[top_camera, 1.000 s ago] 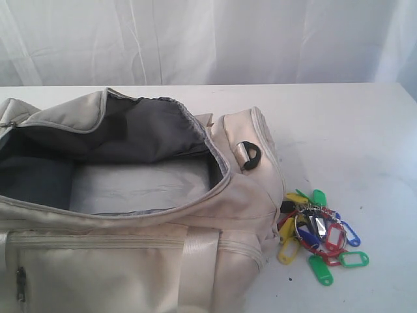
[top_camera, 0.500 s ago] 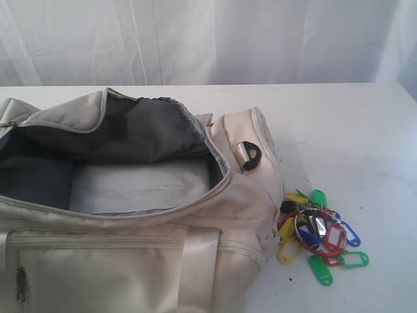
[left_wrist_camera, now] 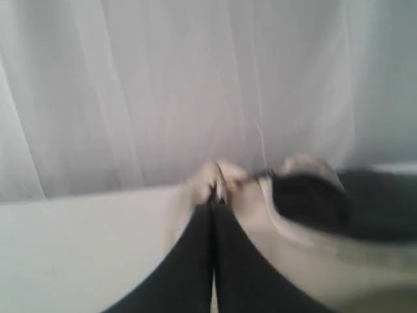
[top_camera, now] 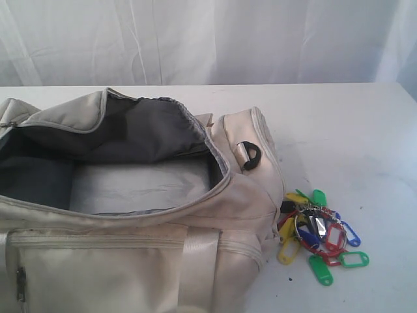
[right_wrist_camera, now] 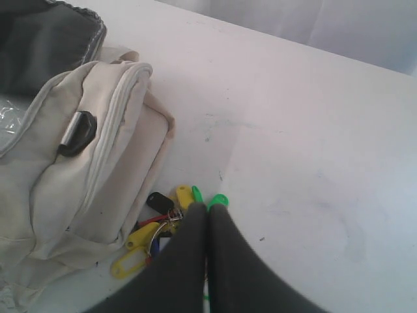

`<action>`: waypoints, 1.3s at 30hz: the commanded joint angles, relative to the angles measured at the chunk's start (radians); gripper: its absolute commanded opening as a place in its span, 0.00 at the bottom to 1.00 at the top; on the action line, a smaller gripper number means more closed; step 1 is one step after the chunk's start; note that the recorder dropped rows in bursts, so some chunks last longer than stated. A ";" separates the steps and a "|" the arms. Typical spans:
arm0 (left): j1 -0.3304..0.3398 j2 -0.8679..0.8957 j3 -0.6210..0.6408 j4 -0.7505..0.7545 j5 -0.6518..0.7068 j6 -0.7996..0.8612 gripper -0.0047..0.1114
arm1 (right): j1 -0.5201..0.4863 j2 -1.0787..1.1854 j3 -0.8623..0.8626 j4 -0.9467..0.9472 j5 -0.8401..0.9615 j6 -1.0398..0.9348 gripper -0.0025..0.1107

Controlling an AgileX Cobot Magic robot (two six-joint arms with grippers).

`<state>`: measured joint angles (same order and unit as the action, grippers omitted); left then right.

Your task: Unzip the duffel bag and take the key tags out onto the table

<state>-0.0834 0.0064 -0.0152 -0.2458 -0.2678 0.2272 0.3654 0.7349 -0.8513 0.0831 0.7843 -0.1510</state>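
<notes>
The cream duffel bag (top_camera: 130, 261) lies unzipped on the white table (top_camera: 339, 124), its mouth gaping on a grey lining. The key tags (top_camera: 319, 228), a bright bunch in several colours, rest on the table just right of the bag's end. Neither gripper appears in the exterior view. In the right wrist view my right gripper (right_wrist_camera: 208, 207) is shut and empty, hovering over the key tags (right_wrist_camera: 159, 202) beside the bag (right_wrist_camera: 85, 176). The left wrist view is blurred: my left gripper (left_wrist_camera: 214, 201) is shut, its tips close to a fold of the bag (left_wrist_camera: 293, 228).
A white curtain (top_camera: 208, 39) hangs behind the table's far edge. A dark D-ring (top_camera: 249, 155) sticks out of the bag's right end pocket. Bare tabletop (right_wrist_camera: 293, 130) stretches to the right of and beyond the tags.
</notes>
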 commanded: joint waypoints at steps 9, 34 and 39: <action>0.003 -0.006 0.015 -0.011 0.617 0.004 0.04 | -0.008 -0.005 0.005 -0.002 -0.002 0.003 0.02; 0.051 -0.006 0.015 -0.011 0.462 0.004 0.04 | -0.008 -0.005 0.005 -0.002 -0.002 0.003 0.02; 0.102 -0.006 0.015 0.001 0.462 0.004 0.04 | -0.008 -0.005 0.005 -0.002 -0.002 0.003 0.02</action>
<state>-0.0033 0.0047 -0.0016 -0.2448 0.1940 0.2289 0.3654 0.7349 -0.8513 0.0831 0.7843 -0.1510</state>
